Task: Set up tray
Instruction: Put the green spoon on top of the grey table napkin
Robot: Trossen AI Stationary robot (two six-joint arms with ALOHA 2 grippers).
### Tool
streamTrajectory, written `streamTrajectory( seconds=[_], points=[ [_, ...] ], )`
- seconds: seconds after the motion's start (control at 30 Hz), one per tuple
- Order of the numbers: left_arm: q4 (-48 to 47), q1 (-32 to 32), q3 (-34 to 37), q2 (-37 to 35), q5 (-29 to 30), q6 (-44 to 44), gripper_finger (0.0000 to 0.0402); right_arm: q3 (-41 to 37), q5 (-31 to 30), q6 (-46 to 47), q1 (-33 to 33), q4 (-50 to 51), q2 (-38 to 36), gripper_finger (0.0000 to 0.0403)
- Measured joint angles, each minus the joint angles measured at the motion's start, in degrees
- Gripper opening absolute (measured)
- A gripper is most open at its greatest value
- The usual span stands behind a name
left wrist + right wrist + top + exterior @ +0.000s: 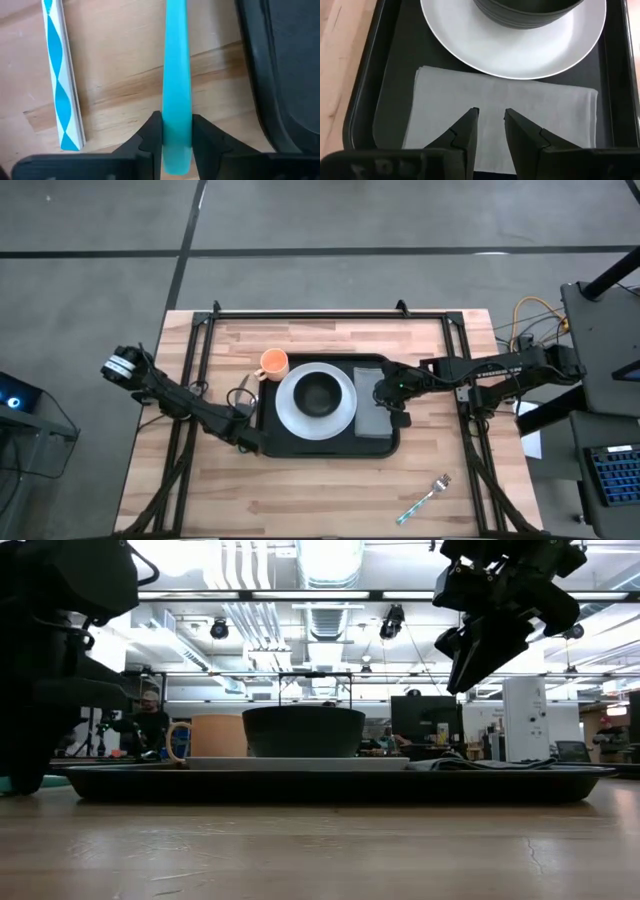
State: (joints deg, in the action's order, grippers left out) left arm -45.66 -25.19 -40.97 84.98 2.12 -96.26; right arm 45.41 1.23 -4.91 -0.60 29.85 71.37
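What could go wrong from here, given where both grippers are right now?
1. The left gripper is shut on a thin teal utensil handle close beside the tray; swinging it in could catch the raised rim.
2. The right gripper hovers open over the grey napkin, next to the white plate and black bowl; dropping lower may bunch the napkin or nudge the plate.
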Motion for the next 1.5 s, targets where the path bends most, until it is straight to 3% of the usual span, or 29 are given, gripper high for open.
streamTrajectory(
  seconds=[0.27, 0.63, 0.83, 1.0, 1.07, 1.23, 1.33, 1.5],
  points=[
    [-8.11, -2.85, -6.0, -2.19, 4.18, -0.44, 0.0058, 0.0, 0.04, -0.26, 0.0, 0.29, 0.0, 0.0078],
    [-29.4, -8.24, -20.69, -2.64, 10.56, -3.19, 0.0058, 0.0, 0.61, 1.57, 0.0, -0.66, -0.07, 0.0079],
    [-25.33, -11.21, -27.68, -2.64, 21.16, 6.16, 0.0058, 0.0, 11.47, 0.67, 0.02, -5.81, -0.09, 0.0095],
    [-20.38, -13.51, -32.06, -2.64, 34.2, 17.48, 0.0058, 0.0, 12.75, 6.23, 2.18, -20.4, -0.11, 0.011],
    [-17.74, -13.94, -33.04, -2.64, 38.85, 22.61, 0.0058, 0.0, 10.43, 7.15, 4.22, -27.94, -0.11, 0.0113],
    [-9.32, -13.88, -33.29, -2.64, 49.09, 37.32, 0.0058, -0.04, -3.33, 2.94, 10.28, -48.72, -0.1, 0.0108],
    [-3.63, -13.9, -33.29, -2.64, 54.26, 46.18, 0.0058, -0.02, -4.23, 0.16, 12.01, -57.93, 0.56, 0.0101],
    [9.18, -13.92, -33.26, -2.65, 58.6, 61.6, 0.0058, -0.07, -4.44, -0.3, 12.22, -62.31, 1.16, 0.0089]
  ],
)
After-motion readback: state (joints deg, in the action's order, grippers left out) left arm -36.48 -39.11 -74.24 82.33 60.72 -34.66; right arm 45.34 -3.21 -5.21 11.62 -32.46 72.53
